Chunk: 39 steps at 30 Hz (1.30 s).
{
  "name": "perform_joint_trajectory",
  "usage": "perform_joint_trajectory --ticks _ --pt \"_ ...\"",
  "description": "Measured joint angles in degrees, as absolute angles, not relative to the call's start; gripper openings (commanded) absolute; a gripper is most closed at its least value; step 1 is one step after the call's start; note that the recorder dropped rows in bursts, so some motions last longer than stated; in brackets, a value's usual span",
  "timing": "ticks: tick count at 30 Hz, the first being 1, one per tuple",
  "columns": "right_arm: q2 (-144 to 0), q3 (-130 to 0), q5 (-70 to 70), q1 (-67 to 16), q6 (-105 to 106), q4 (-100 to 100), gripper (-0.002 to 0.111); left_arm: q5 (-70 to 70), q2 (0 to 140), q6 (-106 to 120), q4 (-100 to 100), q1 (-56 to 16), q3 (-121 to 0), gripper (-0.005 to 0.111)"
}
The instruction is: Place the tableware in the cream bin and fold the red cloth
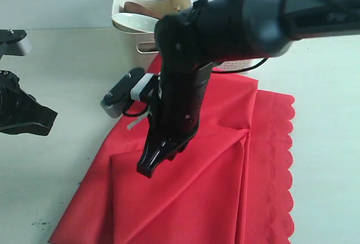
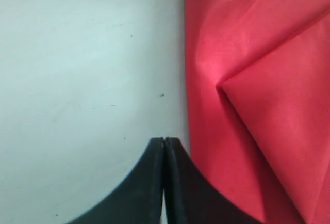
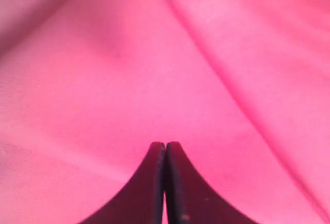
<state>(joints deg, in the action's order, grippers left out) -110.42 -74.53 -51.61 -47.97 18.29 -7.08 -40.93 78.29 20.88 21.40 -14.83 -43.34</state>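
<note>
Cloth (image 1: 225, 188), part-folded, directly beneath right hand (image 1: 147, 168), pressed together, empty; left hand (image 2: 164, 144) likewise, beside its edge.

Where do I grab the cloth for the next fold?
Probably the upper layer's pointed corner near the left edge of the cloth, approached from above and the right with the right hand. It is a free tip, shadowed along its edges as if slightly lifted; the fabric around it lies flat.
</note>
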Motion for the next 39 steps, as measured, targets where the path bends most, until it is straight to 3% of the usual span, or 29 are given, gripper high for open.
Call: perform_joint_trajectory --ticks 4,15,19,27,30,35,39 --pt "-104.53 -72.93 -47.42 -47.97 19.10 -8.10 0.006 -40.93 78.29 20.88 21.40 -14.83 -43.34 0.002" --pt "-114.23 -79.32 -40.94 -49.23 10.47 -12.14 0.066 -42.75 76.26 4.66 9.03 -8.84 -43.34 0.002" --pt "-119.07 -83.81 -42.01 -52.20 11.11 -12.16 0.076 -44.00 72.52 3.68 8.35 -7.64 -43.34 0.002" --pt "-126.39 -87.54 -44.32 -54.11 5.29 -2.83 0.074 -44.75 65.55 4.33 6.60 -7.53 -43.34 0.002" --pt "-126.62 -87.54 -44.48 -54.11 3.18 0.00 0.055 -44.80 65.01 4.44 6.25 -7.53 -43.34 0.002" --pt "-126.71 -87.77 -46.18 -54.11 2.13 0.33 0.003 -44.80 65.01 4.44 5.32 -7.53 -43.34 0.002" --pt "-125.14 -87.67 -49.24 -54.11 0.00 1.05 0.000 -44.80 65.01 4.44 4.95 -7.53 -43.34 0.002"
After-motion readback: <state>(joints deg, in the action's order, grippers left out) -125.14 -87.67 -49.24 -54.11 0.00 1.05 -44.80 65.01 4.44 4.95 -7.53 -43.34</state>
